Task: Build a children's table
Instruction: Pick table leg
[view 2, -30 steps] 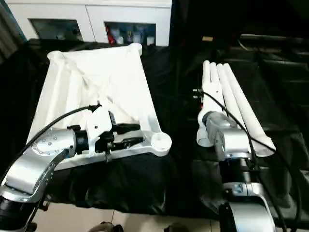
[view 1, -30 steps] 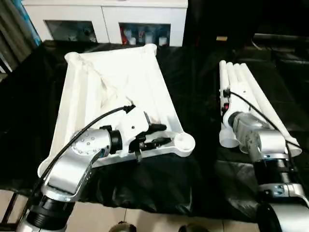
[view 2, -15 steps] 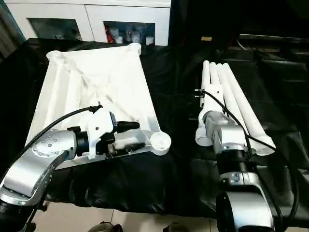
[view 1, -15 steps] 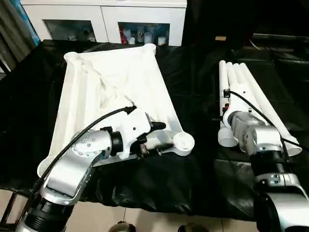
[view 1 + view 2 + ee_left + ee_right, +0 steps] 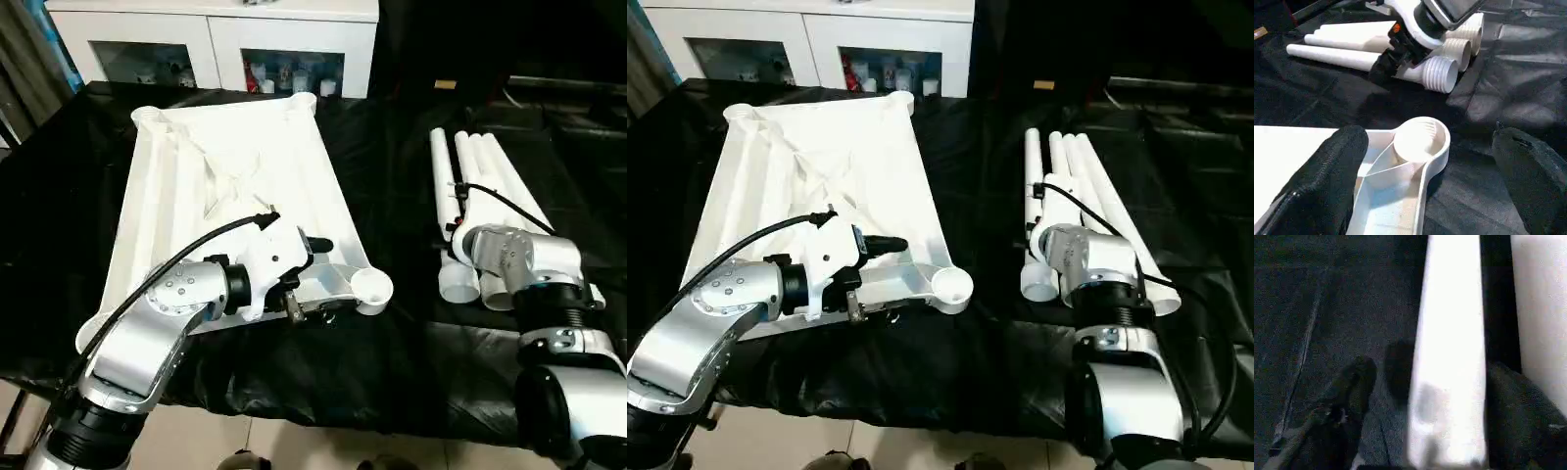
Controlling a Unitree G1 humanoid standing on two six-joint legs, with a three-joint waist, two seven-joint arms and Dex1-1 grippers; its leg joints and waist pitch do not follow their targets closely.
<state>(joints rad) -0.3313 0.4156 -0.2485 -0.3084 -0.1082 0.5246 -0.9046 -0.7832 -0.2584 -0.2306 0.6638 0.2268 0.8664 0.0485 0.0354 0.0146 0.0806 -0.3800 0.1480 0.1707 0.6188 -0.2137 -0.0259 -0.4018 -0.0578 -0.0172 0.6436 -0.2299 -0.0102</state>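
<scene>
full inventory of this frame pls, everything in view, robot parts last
tabletop: 1, white, upside down with ribbed underside up, on the black cloth, robot's left side
corner socket: 1, white, round, tabletop's near corner, just beyond the left pincer's fingers
legs: 4, white tubes, side by side on the cloth, robot's right side, ribbed ends toward the robot
cloth: 1, black, covering the work surface
cabinet: 1, white, glass doors, behind the work surface
left pincer: 1, black fingers, open, just short of the corner socket
right pincer: 1, black fingers either side of the leftmost leg
</scene>
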